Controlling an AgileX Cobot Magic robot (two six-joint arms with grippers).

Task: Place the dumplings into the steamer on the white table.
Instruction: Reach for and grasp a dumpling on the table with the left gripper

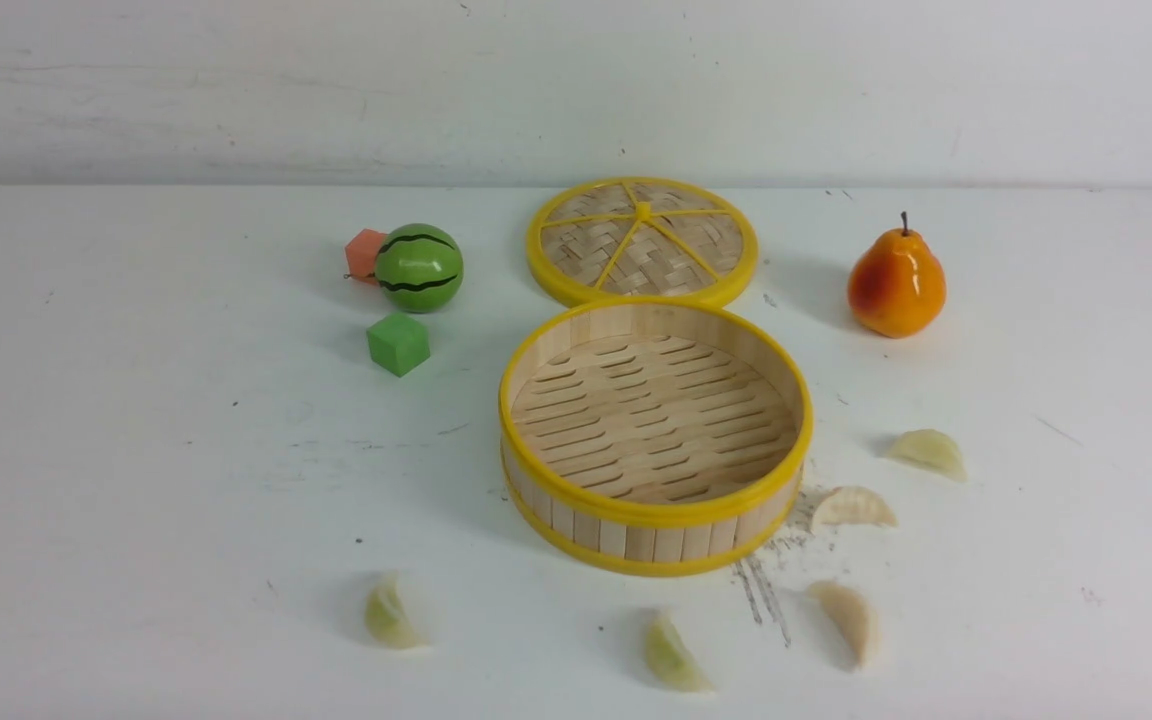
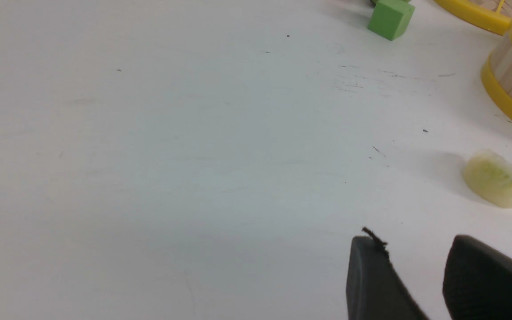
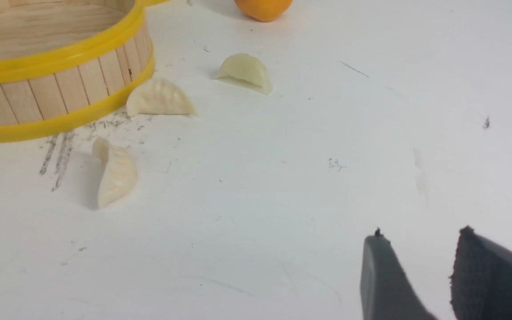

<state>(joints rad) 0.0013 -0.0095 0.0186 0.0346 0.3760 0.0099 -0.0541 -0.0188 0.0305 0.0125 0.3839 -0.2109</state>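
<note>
The bamboo steamer stands empty mid-table. Several dumplings lie on the white table around it: greenish ones at front left and front, cream ones at front right and right, a greenish one farther right. Neither arm shows in the front view. My left gripper is open and empty above bare table, a greenish dumpling just ahead. My right gripper is open and empty, with two cream dumplings and a greenish one ahead beside the steamer wall.
The woven lid lies flat behind the steamer. A toy watermelon, an orange-pink cube and a green cube sit at back left. A pear stands at back right. Dark scratch marks lie by the steamer's front right.
</note>
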